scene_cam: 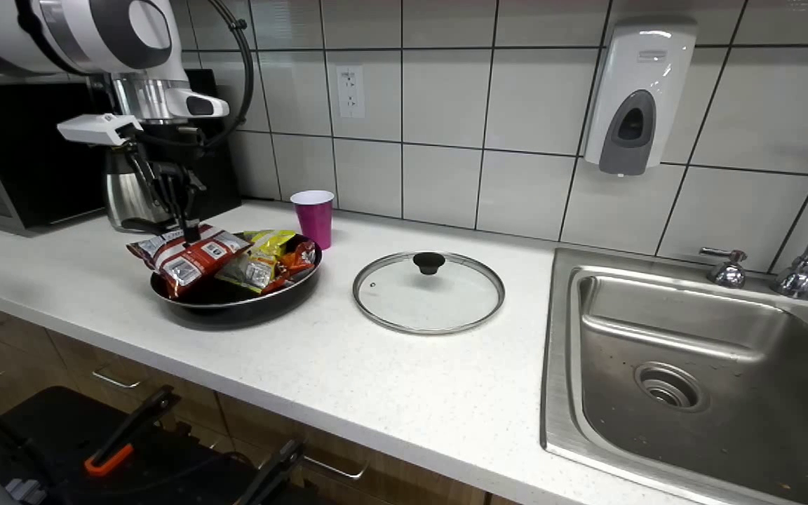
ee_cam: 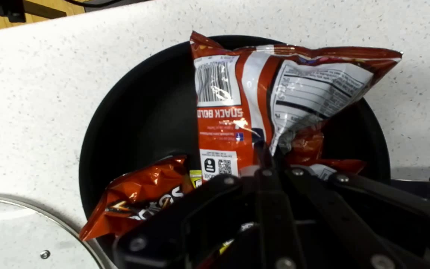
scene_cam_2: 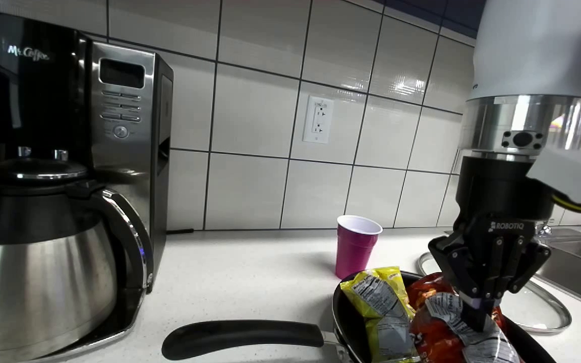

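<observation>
Left to right in an exterior view: steel carafe (scene_cam: pixel 125 200) at the back, then the gripper (scene_cam: pixel 191 230). Gripper points down, fingers drawn together, pinching a fold of film on the red chip bag (scene_cam: pixel 197 263). Only one gripper here, so nothing to compare for reach.

Key relation: bag is directly below the gripper, in contact at the fingertips. Wrist view has the pinch toward the lower part of what shows; most of the visible bag spreads from the fingertips toward the top of that view. Its widest visible run goes crosswise there, with a seam corner seen past the rim of the black pan (scene_cam: pixel 243 315) at upper right. Gripper covers some of the bag, so its true long axis can't be fixed.

Bag is over the left part of the pan in that exterior view. Can't tell whether it bears on the pan or hangs from the pinch.

Going right, inside the pan: yellow bag (scene_cam: pixel 253 270), then orange-red bag (scene_cam: pixel 299 259) at the rim. Pink cup (scene_cam: pixel 314 221) stands upright behind the pan. Glass lid (scene_cam: pixel 425 298) lies flat, knob up, near the pan but apart. Sink (scene_cam: pixel 560 382) ends the row.
</observation>
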Available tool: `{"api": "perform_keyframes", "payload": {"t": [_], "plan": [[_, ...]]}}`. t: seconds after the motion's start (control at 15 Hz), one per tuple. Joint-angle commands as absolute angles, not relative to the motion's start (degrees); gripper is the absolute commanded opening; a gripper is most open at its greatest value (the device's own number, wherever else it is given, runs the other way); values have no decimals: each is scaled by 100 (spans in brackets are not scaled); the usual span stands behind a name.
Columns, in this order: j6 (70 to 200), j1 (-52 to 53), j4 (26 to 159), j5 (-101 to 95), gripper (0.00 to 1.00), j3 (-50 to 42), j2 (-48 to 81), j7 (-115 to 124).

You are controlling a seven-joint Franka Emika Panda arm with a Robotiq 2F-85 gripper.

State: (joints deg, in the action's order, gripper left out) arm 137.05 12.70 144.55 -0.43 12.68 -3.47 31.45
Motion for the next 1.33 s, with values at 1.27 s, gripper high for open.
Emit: {"api": "perform_keyframes", "payload": {"t": [1.27], "plan": [[14899, 1420, 14201, -605, 0, 1095, 1089, 4014]]}}
